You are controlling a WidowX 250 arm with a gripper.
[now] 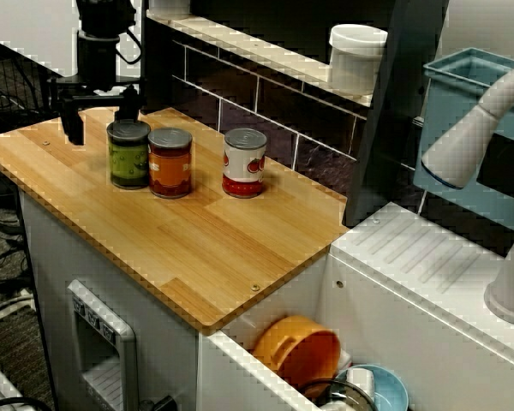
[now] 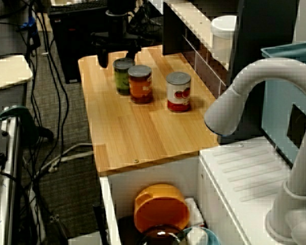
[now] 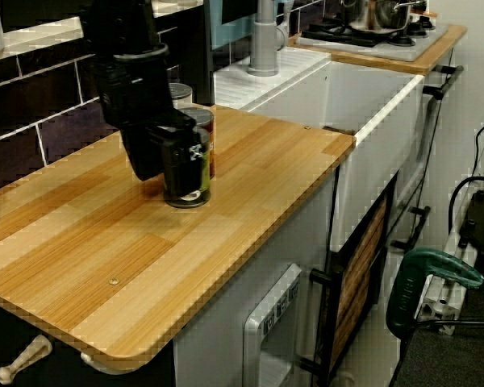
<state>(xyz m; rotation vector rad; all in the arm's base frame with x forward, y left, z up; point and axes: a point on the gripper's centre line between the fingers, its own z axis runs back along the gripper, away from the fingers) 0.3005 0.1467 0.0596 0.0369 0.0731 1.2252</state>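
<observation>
the black gripper (image 1: 101, 125) hangs at the upper left of the frame, fingers spread wide, just behind the green-labelled tin can (image 1: 128, 154). that can stands upright on the wooden counter (image 1: 197, 248), just beside the orange-labelled tin can (image 1: 170, 163). judged best: centre squarely over the green can and keep a finger from clipping its neighbour. count: three cans, including the red-and-white tin can (image 1: 244, 163); one white tub (image 1: 357, 56).

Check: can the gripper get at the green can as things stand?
Likely yes. The gripper hangs open right by the green can, at the row's free end, nothing between them. The orange can stands close on the can's other side and may crowd a finger.
</observation>
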